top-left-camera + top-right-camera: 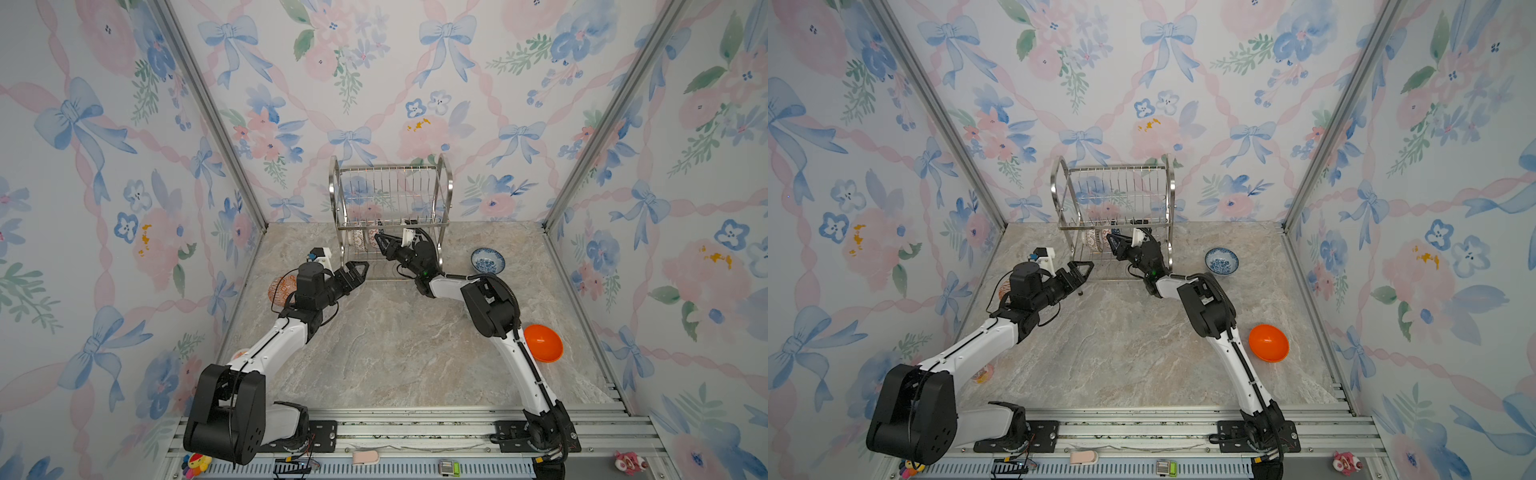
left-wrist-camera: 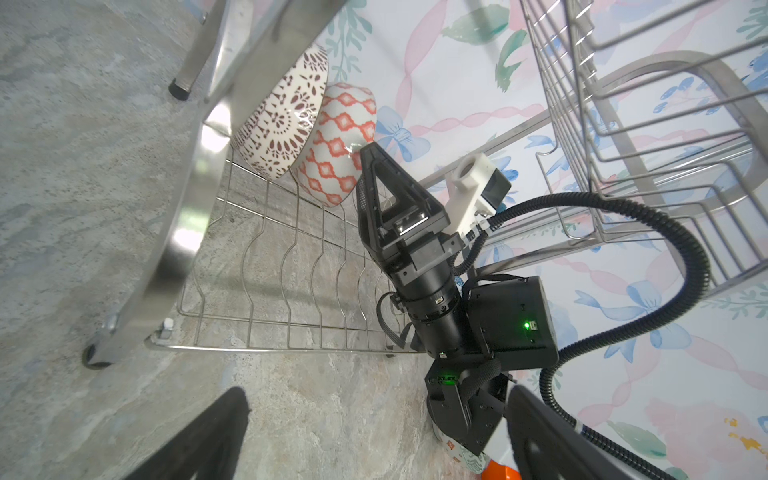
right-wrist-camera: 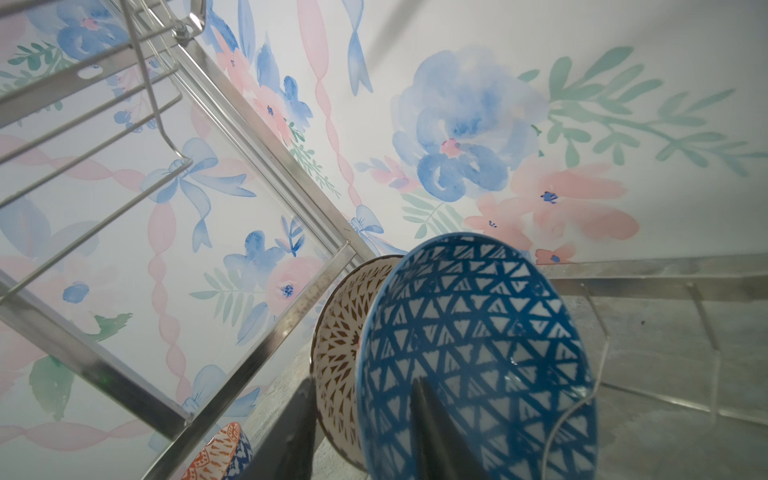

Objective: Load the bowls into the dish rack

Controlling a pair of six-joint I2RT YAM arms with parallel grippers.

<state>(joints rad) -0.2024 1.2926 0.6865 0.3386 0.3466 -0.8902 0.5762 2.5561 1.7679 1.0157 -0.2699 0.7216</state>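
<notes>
My right fingers point(image 3: 436, 449) sit loose on both sides of the blue bowl point(image 3: 478, 332), standing on edge in the dish rack point(image 1: 333, 187); my left fingers point(image 1: 357, 266) spread wide.

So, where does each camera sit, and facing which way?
Top views: high in front, facing down at the rack; both arms show.
Left wrist: beside the rack, facing its lower tier and right gripper; own fingers show.
Right wrist: at the rack, facing the blue bowl; own fingers show.
Wrist views share the brown bowl.
</notes>
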